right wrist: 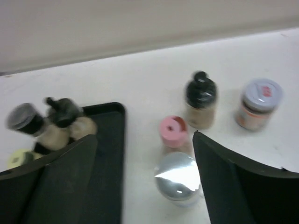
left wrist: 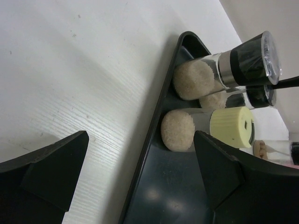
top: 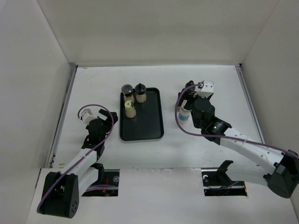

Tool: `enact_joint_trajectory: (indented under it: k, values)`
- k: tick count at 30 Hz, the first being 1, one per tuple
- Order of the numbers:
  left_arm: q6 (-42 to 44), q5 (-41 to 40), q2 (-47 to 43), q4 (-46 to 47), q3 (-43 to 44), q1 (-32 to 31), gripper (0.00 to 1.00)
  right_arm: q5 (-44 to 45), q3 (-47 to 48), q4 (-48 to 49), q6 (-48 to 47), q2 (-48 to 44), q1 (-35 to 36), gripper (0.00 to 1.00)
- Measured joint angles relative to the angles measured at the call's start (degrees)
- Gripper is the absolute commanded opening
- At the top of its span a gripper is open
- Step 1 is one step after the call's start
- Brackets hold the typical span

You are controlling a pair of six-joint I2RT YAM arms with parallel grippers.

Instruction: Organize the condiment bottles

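Note:
Three condiment bottles stand at the back of the black tray (top: 145, 127): a yellow-capped one (top: 130, 109), a black-capped one (top: 140, 93) and a grey-topped one (top: 126, 90). My left gripper (top: 105, 119) is open and empty, just left of the tray. In the left wrist view the yellow-capped jar (left wrist: 208, 129) and a black-capped jar (left wrist: 233, 65) lie ahead of the open gripper (left wrist: 140, 136). My right gripper (top: 187, 97) is open above a white bottle with a blue band (top: 185, 114). The right wrist view shows its shiny top (right wrist: 179, 179), a pink-capped jar (right wrist: 173, 131), a black-capped jar (right wrist: 201, 99) and a grey-capped jar (right wrist: 259, 103) past the open gripper (right wrist: 145, 138).
White walls enclose the white table (top: 93, 84) on the left, back and right. The tray (right wrist: 110, 154) lies just left of the right gripper. The front half of the tray (left wrist: 163, 186) is bare.

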Motion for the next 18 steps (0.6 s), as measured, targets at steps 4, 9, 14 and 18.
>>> enact_joint_trajectory:
  k: [4, 9, 14, 18]
  values:
    - [0.02, -0.02, 0.87, 0.22, 0.00, -0.57, 1.00, 2.16, -4.09, -4.57, 2.27, 0.09, -4.02, 0.99]
    - [0.07, -0.35, 0.42, 0.37, 0.00, -0.59, 1.00, -0.50, -5.90, -7.56, 4.28, 4.31, -5.60, 1.00]
    - [0.09, -0.48, 0.39, 0.63, 0.00, -0.63, 1.00, -2.36, -5.77, -6.23, 4.28, 8.52, -6.05, 0.90]
    - [0.09, -0.46, 0.37, 0.63, 0.00, -0.63, 1.00, -3.65, -5.11, -5.35, 4.22, 12.59, -7.13, 0.73]
